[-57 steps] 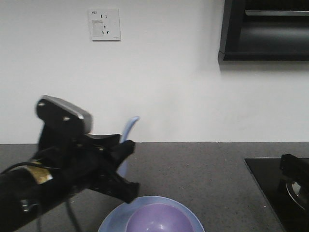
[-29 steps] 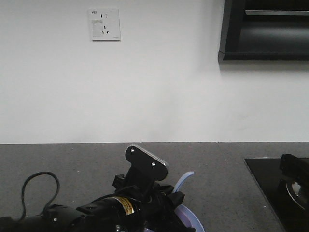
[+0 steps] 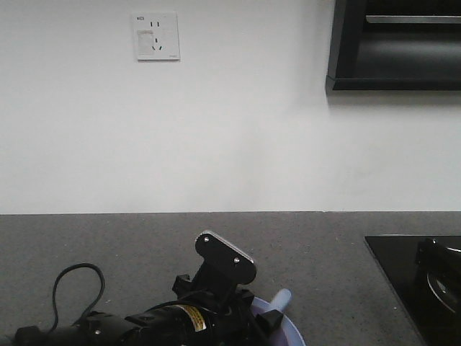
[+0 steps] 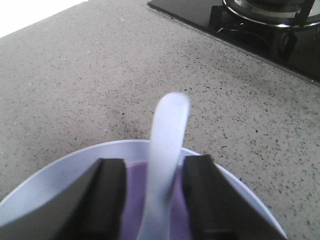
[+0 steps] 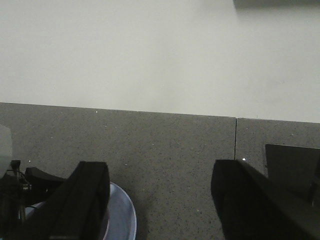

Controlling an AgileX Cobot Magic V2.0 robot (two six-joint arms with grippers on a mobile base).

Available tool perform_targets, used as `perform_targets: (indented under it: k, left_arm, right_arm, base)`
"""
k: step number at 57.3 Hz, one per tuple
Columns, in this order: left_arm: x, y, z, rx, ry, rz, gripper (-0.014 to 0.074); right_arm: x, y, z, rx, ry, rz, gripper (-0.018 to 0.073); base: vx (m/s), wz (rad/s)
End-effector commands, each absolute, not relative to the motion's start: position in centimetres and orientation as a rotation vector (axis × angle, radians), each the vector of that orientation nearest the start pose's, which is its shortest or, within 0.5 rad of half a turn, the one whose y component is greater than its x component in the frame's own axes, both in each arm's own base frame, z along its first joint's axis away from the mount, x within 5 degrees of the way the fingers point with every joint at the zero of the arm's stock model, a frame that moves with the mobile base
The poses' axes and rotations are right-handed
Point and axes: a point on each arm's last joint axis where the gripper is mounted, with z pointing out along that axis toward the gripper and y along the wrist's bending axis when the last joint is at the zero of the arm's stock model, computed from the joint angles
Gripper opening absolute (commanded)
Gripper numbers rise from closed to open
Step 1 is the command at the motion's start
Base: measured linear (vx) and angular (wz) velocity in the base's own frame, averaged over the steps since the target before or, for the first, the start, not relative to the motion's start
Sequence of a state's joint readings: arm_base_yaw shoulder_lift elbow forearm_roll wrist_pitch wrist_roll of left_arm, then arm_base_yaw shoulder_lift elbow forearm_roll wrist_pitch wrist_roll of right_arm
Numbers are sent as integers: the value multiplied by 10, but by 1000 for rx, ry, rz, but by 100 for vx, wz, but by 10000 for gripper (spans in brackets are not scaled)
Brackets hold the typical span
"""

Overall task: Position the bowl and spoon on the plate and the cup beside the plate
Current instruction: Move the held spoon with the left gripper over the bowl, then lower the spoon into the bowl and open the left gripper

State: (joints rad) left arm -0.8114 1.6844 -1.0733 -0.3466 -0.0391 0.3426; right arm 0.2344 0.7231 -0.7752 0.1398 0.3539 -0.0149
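The spoon stands tilted between the fingers of the left tool, its handle blurred, over the bowl on the plate. A gap shows on one side, so I cannot tell if it is clamped. The fingers hide most of the bowl. The right tool hangs spread wide above the table, holding nothing

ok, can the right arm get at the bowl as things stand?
Probably not cleanly. The left gripper sits directly over the bowl on the plate, jaws straddling the spoon. The right gripper is open and empty, off to the side over the counter.
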Motion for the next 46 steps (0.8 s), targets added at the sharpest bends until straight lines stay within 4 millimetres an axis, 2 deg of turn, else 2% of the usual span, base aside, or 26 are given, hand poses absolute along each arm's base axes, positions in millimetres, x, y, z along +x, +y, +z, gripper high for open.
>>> perform_targets:
  k: [1, 6, 10, 22, 33, 46]
  left_arm:
    - [259, -268, 294, 724, 1809, -537, 545]
    - [259, -257, 302, 684, 1850, -560, 562]
    - [263, -240, 312, 646, 1878, -553, 555]
    - [275, -169, 350, 547, 1862, -404, 517]
    - [266, -103, 377, 493, 1892, -181, 508]
    - [246, -25, 393, 111, 2010, 36, 508]
  right_arm:
    - [142, 36, 393, -123, 1676, 290, 508]
    - [142, 36, 394, -124, 1673, 288, 508]
    - [142, 36, 393, -125, 1674, 288, 508]
    - [142, 37, 392, -128, 1690, 288, 508]
    - [142, 37, 391, -130, 1705, 288, 508]
    - [141, 37, 385, -141, 1765, 287, 508]
  base:
    - [0, 0]
    - [0, 0]
    - [0, 0]
    - [0, 0]
    - [0, 0]
    - [0, 0]
